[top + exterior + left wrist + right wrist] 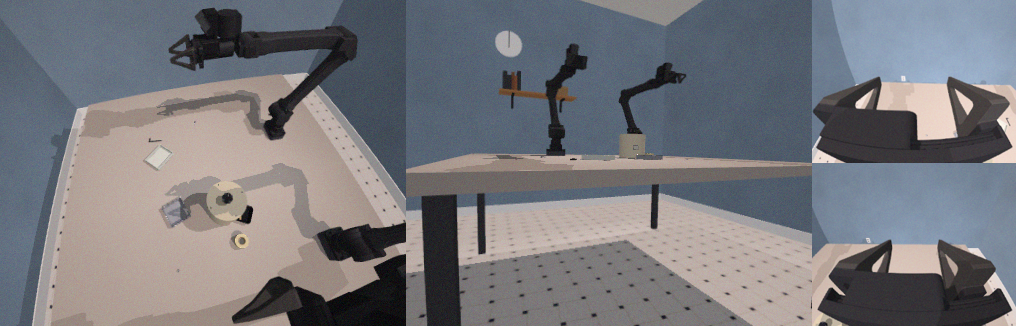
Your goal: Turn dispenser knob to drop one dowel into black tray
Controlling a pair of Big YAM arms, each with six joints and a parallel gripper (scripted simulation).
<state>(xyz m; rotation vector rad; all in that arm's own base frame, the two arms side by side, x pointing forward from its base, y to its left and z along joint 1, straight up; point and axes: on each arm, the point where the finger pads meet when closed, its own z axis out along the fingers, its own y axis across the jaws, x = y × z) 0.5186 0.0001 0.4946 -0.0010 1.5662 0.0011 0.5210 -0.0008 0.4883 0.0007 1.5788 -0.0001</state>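
The dispenser (218, 207) (632, 145) (835, 320) is a pale drum with a round top and a dark knob (227, 198) (823, 324) at its centre. A small black tray (248, 215) shows partly from under its edge, with a tiny orange-yellow speck beside it, too small to name. My right gripper (171, 56) (915, 243) is partly open and empty, high and well away from the knob. My left gripper (914, 80) (684, 77) is wide open and empty; in the top view one finger shows at the bottom. Dowels inside the dispenser are hidden.
A grey-blue tray (174, 213) (649, 157) lies near the dispenser, a pale tray (159, 157) (598, 157) farther off with a thin dark item (155, 140) beside it. A yellow ring (236, 242) lies on the dispenser's other side.
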